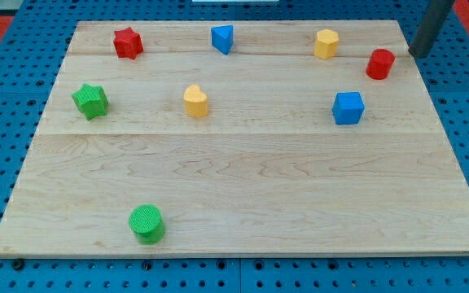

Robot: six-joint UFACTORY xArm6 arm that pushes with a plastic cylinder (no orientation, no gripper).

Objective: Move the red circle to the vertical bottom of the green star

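Task barely started. Red circle sits near the counter's top-right corner; green star is far across at the view's left, well apart. The spot below the star is open wood, with the green circle lower down and to the right of it. All the travel remains: a long push leftward and downward.

My tip rests at the counter's right edge, just to the right of the red circle and slightly above it, not touching as far as I can tell. No fingers here, only a bare rod, so nothing spreads or pinches.

Count: eight blocks.
- Red: circle, star.
- Green: star, circle.
- Blue: triangular block, cube.
- Yellow: heart, hexagonal block.
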